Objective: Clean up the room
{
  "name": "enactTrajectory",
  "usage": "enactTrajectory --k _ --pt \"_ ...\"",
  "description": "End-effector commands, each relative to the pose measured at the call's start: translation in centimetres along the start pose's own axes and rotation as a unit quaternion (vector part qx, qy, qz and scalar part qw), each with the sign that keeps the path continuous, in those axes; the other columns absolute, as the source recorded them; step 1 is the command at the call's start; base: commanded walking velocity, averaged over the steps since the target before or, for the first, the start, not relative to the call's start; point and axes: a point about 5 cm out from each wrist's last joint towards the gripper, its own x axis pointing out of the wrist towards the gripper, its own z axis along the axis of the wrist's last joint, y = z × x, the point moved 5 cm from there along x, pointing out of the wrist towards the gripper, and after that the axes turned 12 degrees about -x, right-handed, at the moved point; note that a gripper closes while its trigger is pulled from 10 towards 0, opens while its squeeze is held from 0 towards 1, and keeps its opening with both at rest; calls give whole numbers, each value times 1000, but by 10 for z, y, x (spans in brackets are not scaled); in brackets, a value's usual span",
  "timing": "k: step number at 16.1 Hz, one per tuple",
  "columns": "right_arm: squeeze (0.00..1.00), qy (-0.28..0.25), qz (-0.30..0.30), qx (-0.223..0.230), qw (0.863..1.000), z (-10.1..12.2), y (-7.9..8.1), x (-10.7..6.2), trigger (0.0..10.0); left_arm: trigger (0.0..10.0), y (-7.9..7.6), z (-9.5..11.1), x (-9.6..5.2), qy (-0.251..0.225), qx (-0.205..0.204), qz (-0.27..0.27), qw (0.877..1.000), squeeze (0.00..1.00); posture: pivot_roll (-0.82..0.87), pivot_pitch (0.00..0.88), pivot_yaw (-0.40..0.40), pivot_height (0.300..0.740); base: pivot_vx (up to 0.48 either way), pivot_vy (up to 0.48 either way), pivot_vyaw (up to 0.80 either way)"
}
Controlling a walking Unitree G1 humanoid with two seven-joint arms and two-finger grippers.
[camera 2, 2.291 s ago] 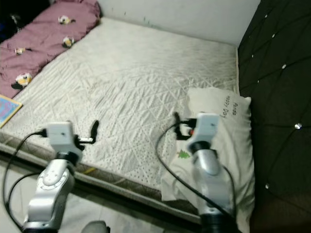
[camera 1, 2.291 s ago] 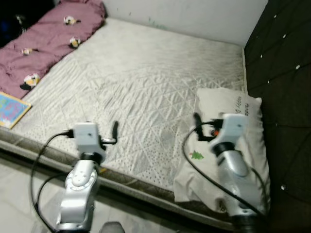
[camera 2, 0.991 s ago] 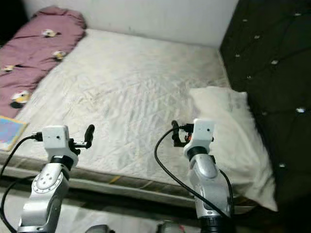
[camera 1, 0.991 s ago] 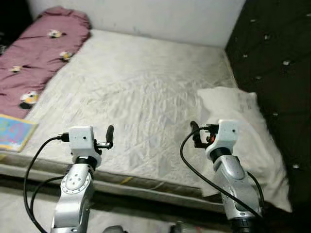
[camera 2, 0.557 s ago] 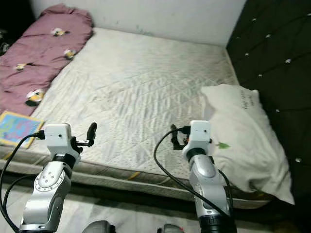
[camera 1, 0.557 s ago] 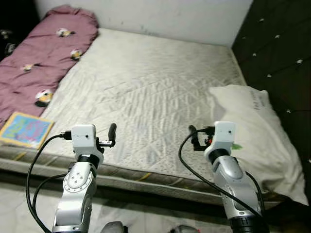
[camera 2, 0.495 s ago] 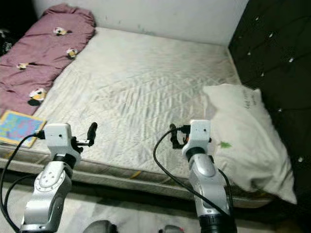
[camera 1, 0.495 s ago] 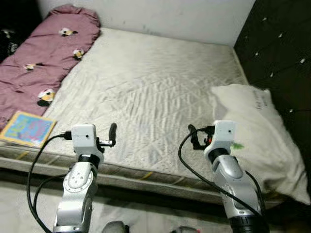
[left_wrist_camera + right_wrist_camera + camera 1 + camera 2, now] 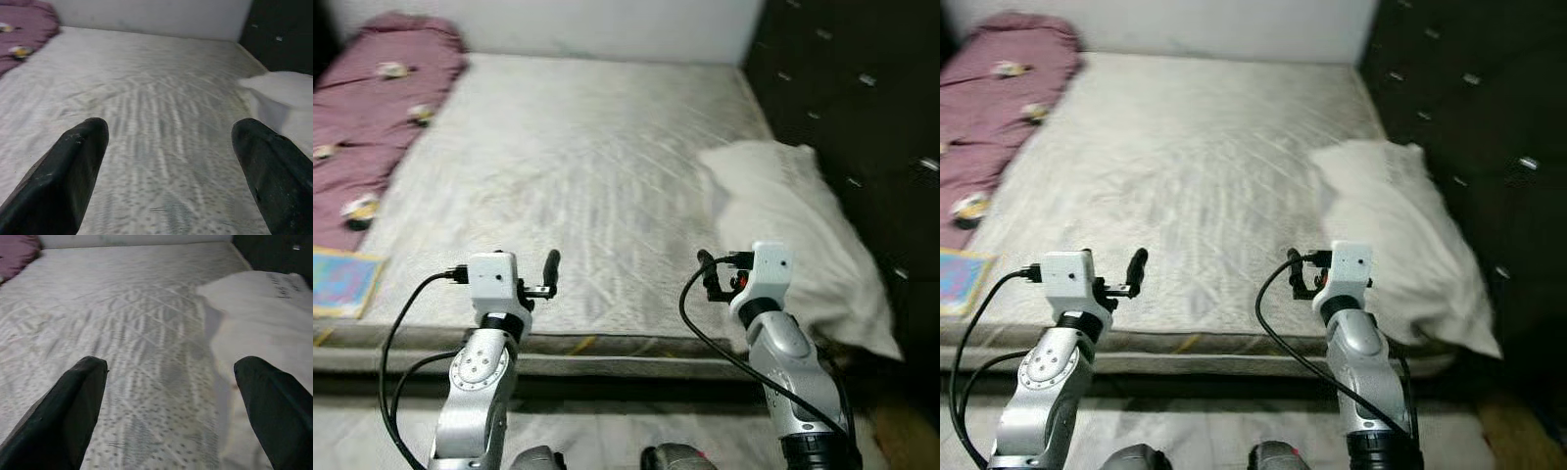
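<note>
A bed with a white quilted mattress (image 9: 578,157) lies before me. A white pillow (image 9: 788,230) rests on its right side beside the dark headboard. A purple blanket (image 9: 372,98) with small printed figures is bunched along the far left. A colourful book (image 9: 337,282) lies at the near left edge. My left gripper (image 9: 551,268) hovers over the mattress's front edge, and in its wrist view it (image 9: 168,129) stands open with nothing between the fingers. My right gripper (image 9: 705,270) is level with it, just left of the pillow, also open and empty (image 9: 168,364).
A dark tufted headboard (image 9: 847,88) rises along the right side. A pale wall (image 9: 558,24) closes the far end of the bed. Light floor (image 9: 607,441) runs below the mattress's front edge, where I stand.
The whole view has swung and pulled back, so the bed edge now sits square across the picture. Both arms have moved sideways and turned, with fingers still open.
</note>
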Motion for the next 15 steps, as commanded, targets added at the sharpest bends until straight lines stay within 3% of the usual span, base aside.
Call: enactTrajectory --k 1,7,12,15 --pt "0 -5 -2 4 1000 4 -2 1 10000 10000 -2 7 1 -12 0 -7 1000 0 13 0 -23 740 0 0 -413" --pt "0 -6 -5 6 1000 4 -3 1 10000 10000 -2 6 0 -10 1 -5 1000 0 13 0 -23 740 0 0 0" --pt "0 -5 -8 7 1000 4 -3 1 10000 10000 -2 7 0 -10 3 -9 1000 0 13 0 -21 740 0 0 -715" --pt "0 -6 -10 8 1000 5 -4 2 10000 10000 -3 7 1 -11 3 -11 1000 0 13 0 -21 740 255 0 -160"
